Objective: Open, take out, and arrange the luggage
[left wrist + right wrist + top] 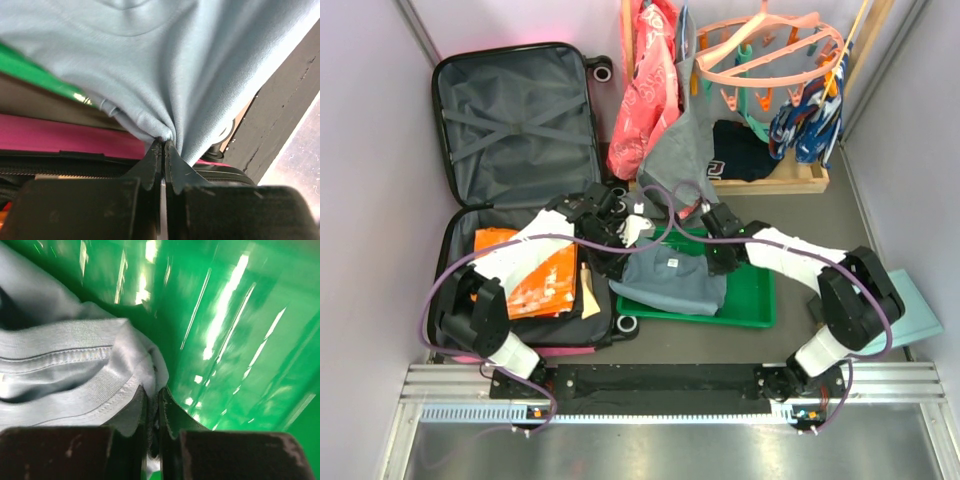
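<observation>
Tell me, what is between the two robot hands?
A grey-blue shirt, pinched by the left gripper and the right gripper, stretches between them over the green tray. The top view shows it.

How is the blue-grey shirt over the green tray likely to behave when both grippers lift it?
Probably floppy: the blue-grey shirt bunches into folds where the left gripper pinches it, so it should sag between the grips. Likely light for its size, since the right gripper holds only a ribbed edge. Its hanging middle may drag over the green tray.
</observation>
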`<action>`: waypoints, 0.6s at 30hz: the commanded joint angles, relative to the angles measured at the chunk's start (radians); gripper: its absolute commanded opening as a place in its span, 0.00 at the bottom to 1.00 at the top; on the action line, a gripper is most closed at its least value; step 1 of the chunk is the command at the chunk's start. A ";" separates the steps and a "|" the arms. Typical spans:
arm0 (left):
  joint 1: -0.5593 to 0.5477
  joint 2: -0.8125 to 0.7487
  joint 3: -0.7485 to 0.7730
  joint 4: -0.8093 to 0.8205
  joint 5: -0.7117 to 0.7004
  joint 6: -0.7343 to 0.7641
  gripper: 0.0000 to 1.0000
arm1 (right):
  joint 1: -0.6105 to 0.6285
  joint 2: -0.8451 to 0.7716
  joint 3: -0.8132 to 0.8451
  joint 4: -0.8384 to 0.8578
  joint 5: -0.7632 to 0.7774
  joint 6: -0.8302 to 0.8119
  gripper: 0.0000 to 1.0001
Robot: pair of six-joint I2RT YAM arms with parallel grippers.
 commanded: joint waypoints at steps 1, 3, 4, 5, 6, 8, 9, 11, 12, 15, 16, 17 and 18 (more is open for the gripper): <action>-0.037 -0.035 -0.014 0.026 0.005 -0.030 0.00 | -0.038 0.018 0.152 0.028 0.063 -0.105 0.00; -0.054 -0.038 -0.018 0.041 -0.002 -0.035 0.00 | -0.046 0.029 0.197 0.036 0.064 -0.137 0.00; -0.065 -0.039 -0.020 0.046 -0.002 -0.036 0.00 | -0.045 0.035 0.212 0.039 0.064 -0.168 0.00; -0.070 -0.039 -0.023 0.058 -0.007 -0.040 0.00 | -0.048 0.052 0.238 0.039 0.063 -0.183 0.00; -0.074 -0.041 -0.027 0.062 -0.009 -0.041 0.00 | -0.049 0.064 0.253 0.036 0.066 -0.197 0.00; -0.085 -0.041 -0.034 0.072 -0.009 -0.046 0.00 | -0.051 0.081 0.279 0.033 0.071 -0.229 0.00; -0.090 -0.038 -0.038 0.073 -0.015 -0.044 0.00 | -0.054 0.093 0.284 0.033 0.069 -0.240 0.00; -0.099 -0.035 -0.047 0.081 -0.022 -0.046 0.00 | -0.057 0.105 0.301 0.033 0.087 -0.269 0.00; -0.102 -0.031 -0.060 0.095 -0.035 -0.052 0.00 | -0.055 0.113 0.307 0.024 0.103 -0.278 0.00; -0.116 -0.033 -0.081 0.107 -0.036 -0.043 0.00 | -0.060 0.112 0.316 0.022 0.156 -0.297 0.00; -0.134 -0.033 -0.084 0.101 -0.032 -0.032 0.00 | -0.063 0.107 0.320 0.024 0.158 -0.306 0.00; -0.145 -0.036 -0.086 0.096 -0.026 -0.017 0.00 | -0.066 0.104 0.326 0.024 0.161 -0.309 0.00; -0.154 -0.047 -0.093 0.095 -0.018 0.003 0.01 | -0.065 0.099 0.330 0.027 0.164 -0.314 0.00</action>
